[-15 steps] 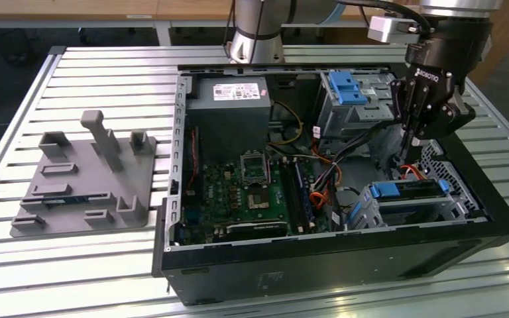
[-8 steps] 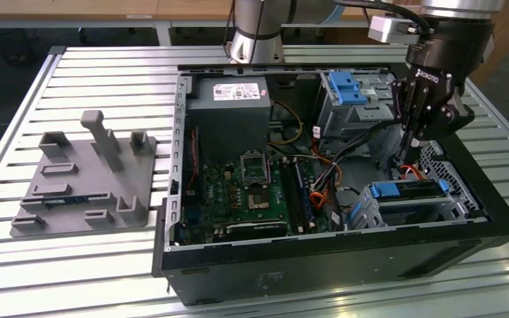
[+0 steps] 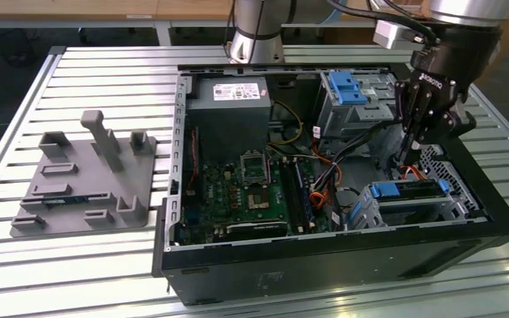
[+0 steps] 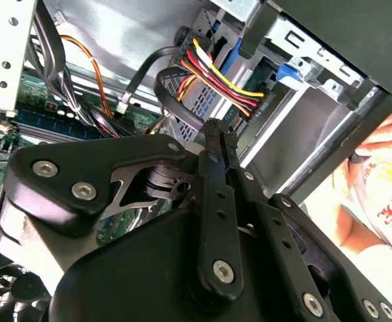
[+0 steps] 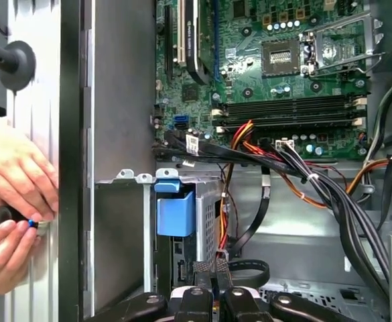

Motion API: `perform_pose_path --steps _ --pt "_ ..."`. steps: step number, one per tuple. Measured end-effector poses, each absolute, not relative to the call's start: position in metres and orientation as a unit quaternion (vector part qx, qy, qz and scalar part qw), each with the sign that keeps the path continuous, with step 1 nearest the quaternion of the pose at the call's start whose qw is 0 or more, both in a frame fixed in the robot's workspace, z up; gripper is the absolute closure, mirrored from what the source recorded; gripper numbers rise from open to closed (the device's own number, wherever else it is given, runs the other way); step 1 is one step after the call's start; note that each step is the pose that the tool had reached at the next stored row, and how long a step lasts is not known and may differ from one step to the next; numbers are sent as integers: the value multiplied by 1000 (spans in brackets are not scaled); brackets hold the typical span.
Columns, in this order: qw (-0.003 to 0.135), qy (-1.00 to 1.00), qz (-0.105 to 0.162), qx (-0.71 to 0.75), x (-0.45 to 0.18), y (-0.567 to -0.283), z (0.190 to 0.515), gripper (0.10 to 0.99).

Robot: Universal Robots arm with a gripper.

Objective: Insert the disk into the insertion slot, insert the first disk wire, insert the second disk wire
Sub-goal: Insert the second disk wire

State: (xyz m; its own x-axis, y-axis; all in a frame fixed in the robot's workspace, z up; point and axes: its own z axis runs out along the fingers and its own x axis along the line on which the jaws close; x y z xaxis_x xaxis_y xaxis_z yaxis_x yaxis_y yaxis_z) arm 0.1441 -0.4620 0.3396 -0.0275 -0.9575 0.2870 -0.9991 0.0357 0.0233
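The disk [image 3: 405, 190], silver in its blue frame [image 5: 175, 211], lies inside the insertion slot [image 3: 440, 211], a silver sheet-metal bay at the case's near corner on the exterior view's right. My gripper [image 3: 411, 156] reaches down into the case just behind the disk's rear end. In both wrist views its tips [image 4: 218, 131] [image 5: 212, 268] are pressed together on the end of a disk wire, a black cable [image 4: 172, 87] that loops away beside them [image 5: 249, 272]. A bundle of yellow, red and black wires [image 4: 226, 77] runs to the disk's rear right beside the fingertips.
A taller cage with a blue latch [image 3: 347, 89] stands behind the slot. Loose cables [image 5: 316, 181] cross from the motherboard [image 3: 246, 192] to the bay. A person's hands [image 5: 11, 194] rest outside the case wall. A grey fixture [image 3: 87, 179] lies on the table [image 3: 104, 73].
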Motion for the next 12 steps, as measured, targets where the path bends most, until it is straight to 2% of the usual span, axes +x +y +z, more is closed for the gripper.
perform_pose_path --steps 12 --pt "94 -713 73 691 144 -483 340 941"
